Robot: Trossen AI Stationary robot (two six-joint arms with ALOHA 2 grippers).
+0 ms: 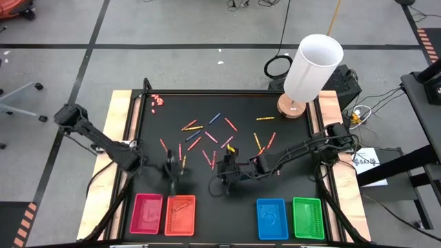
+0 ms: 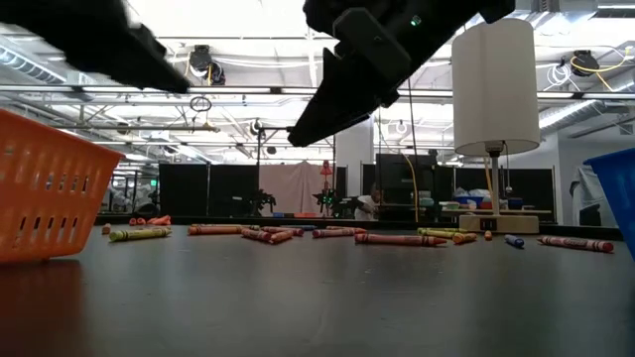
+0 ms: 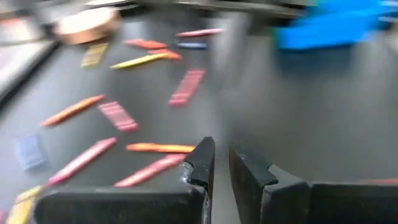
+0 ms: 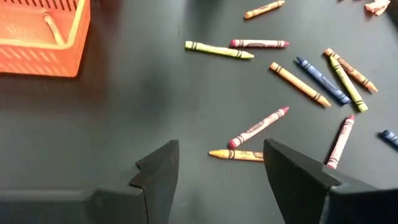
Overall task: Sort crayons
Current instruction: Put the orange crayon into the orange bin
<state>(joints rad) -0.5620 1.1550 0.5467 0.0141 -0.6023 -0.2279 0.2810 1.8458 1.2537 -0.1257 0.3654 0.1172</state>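
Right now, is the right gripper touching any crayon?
Apart. The right wrist view shows the right gripper open over bare mat, the nearest orange crayon lying clear between its fingers.
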